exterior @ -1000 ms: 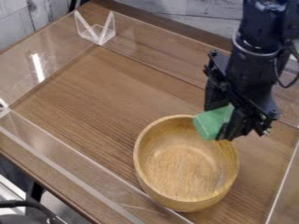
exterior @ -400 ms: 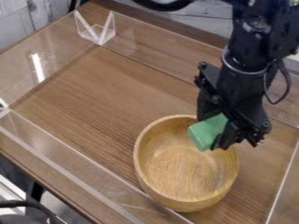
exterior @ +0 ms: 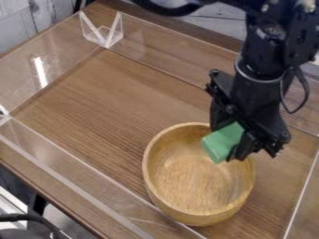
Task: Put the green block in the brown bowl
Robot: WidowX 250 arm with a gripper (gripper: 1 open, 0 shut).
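The brown bowl [exterior: 197, 177], a large round wooden one with a thick rim, sits at the front right of the table. My black gripper [exterior: 237, 138] points down over the bowl's far right rim. It is shut on the green block [exterior: 223, 143], which hangs tilted between the fingers just above the inside of the bowl. The block does not touch the bowl's floor.
A clear acrylic wall [exterior: 75, 159] runs along the table's front and left edges. A small clear stand [exterior: 103, 30] sits at the back left. Bare wood-grain tabletop [exterior: 112, 98] stretches left of the bowl.
The gripper with the green block has shifted slightly left and rolled a little, bringing the block further over the bowl's inside. The bowl has stayed put.
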